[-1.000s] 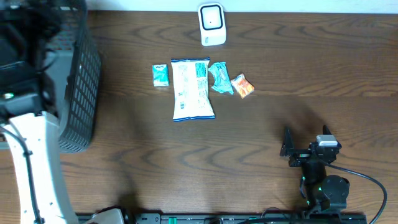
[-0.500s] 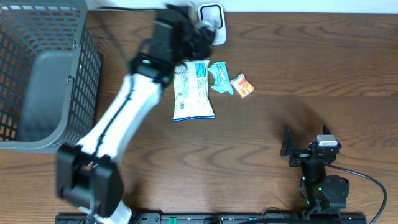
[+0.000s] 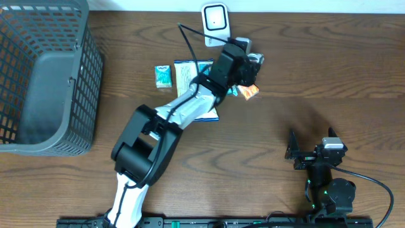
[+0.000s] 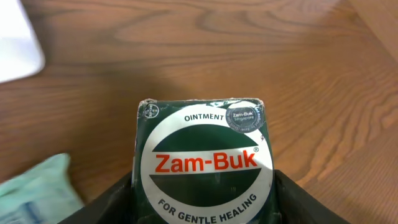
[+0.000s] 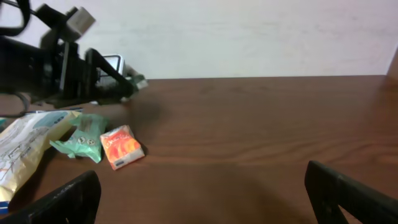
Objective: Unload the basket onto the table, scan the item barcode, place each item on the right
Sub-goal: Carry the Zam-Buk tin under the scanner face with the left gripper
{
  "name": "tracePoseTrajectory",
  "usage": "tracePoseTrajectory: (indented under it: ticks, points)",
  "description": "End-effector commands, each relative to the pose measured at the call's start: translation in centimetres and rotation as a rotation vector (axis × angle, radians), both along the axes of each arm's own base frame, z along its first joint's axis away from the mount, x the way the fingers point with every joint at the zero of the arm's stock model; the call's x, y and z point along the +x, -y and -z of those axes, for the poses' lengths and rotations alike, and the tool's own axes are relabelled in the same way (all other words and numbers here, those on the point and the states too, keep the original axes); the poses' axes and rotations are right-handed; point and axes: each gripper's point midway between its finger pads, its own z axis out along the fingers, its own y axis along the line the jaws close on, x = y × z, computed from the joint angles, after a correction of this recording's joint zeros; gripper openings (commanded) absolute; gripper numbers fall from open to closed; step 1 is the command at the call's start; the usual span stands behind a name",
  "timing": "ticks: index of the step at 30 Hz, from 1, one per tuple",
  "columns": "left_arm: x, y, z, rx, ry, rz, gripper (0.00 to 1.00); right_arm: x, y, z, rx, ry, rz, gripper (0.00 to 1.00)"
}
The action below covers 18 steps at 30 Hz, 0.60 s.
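Nearest, a small green box (image 4: 202, 155) is held by its side walls in the half-closed left gripper (image 4: 202, 208), above the table (image 4: 311, 74). It is judged light, stiff yet crushable, and smooth-faced. "Zam-Buk", "OINTMENT" and "FOR GENTLE HEALING" can be read; no barcode is shown. Beyond, the white scanner (image 4: 15, 43) is seen nearby. The right gripper (image 5: 202, 202) is spread wide, empty.

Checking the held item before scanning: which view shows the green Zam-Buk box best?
Left wrist: the Zam-Buk box fills it, label readable. Right wrist shows only a distant green tip; overhead, the left gripper partly hides it.
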Motion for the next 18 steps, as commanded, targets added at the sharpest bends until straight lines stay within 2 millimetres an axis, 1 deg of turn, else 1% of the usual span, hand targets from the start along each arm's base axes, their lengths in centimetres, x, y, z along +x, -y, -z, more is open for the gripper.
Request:
tracePoseTrajectory:
  ticks: [1, 2, 7, 8, 9, 11, 14, 15, 18]
  points:
    - [-1.2, 2.0, 0.5, 0.012, 0.017, 0.038, 0.56, 0.0, 0.2, 0.1, 0.010, -0.001, 0.012, 0.99]
    - [-1.7, 2.5, 0.5, 0.012, 0.017, 0.050, 0.59, 0.0, 0.2, 0.1, 0.010, -0.001, 0.012, 0.99]
    - [-2.9, 3.7, 0.7, 0.016, 0.010, 0.078, 0.62, 0.0, 0.2, 0.1, 0.010, -0.001, 0.012, 0.99]
    - [-3.0, 3.8, 0.7, 0.017, 0.009, 0.081, 0.66, 0.0, 0.2, 0.1, 0.010, -0.001, 0.012, 0.99]
    - [-3.1, 3.9, 0.7, 0.017, 0.009, 0.083, 0.71, 0.0, 0.2, 0.1, 0.010, -0.001, 0.012, 0.99]
    - [-3.2, 4.0, 0.7, 0.017, 0.009, 0.085, 0.75, 0.0, 0.2, 0.1, 0.010, -0.001, 0.012, 0.99]
    - [-3.2, 4.0, 0.6, 0.015, 0.011, 0.086, 0.88, 0.0, 0.2, 0.1, 0.010, -0.001, 0.012, 0.99]
    - [-3.1, 4.0, 0.6, 0.015, 0.013, 0.085, 0.90, 0.0, 0.2, 0.1, 0.010, -0.001, 0.012, 0.99]
    - [-2.6, 3.4, -0.6, 0.003, 0.028, 0.072, 0.90, 0.0, 0.2, 0.1, 0.010, -0.001, 0.012, 0.99]
